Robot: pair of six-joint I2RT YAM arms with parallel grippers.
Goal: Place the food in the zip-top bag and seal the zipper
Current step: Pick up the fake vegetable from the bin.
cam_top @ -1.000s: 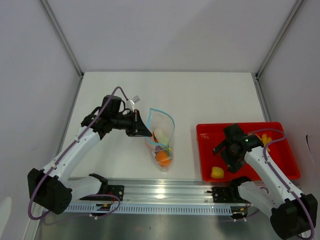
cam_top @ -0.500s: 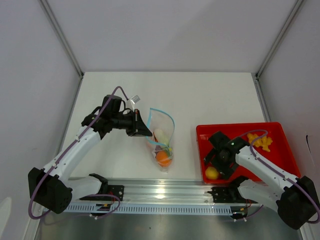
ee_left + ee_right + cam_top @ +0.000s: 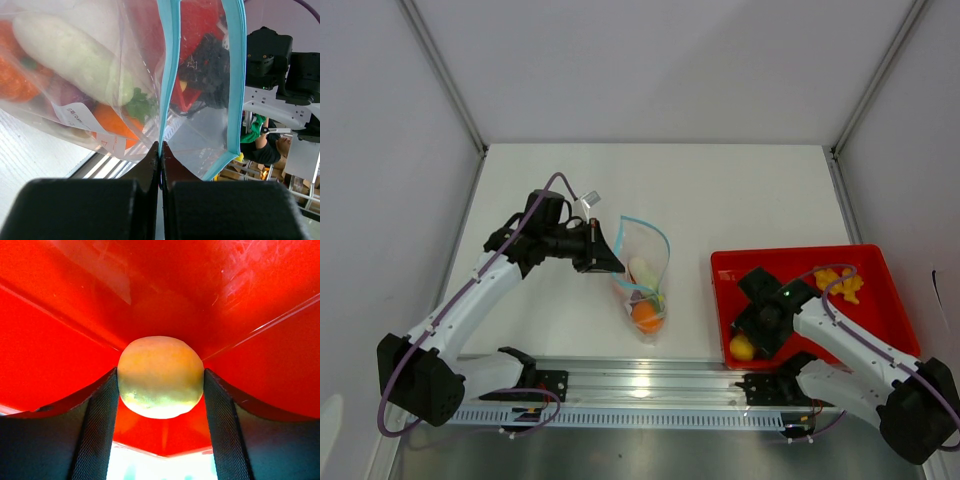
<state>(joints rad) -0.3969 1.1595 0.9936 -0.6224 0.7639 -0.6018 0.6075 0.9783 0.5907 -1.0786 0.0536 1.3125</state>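
The clear zip-top bag hangs open from my left gripper, which is shut on one side of its light-blue zipper. Inside the bag lie a white piece and orange food. In the near left corner of the red tray, my right gripper has a round yellow food piece between its mesh pads. Both pads touch it. More yellow pieces lie at the tray's far right.
A metal rail runs along the near table edge, just below the bag and the tray. White walls close in the table on the left, right and back. The tray's red walls stand close around my right fingers.
My right gripper has moved from the tray's middle to its near left corner and narrowed its jaws onto the round yellow piece. The left arm and the bag have stayed still.
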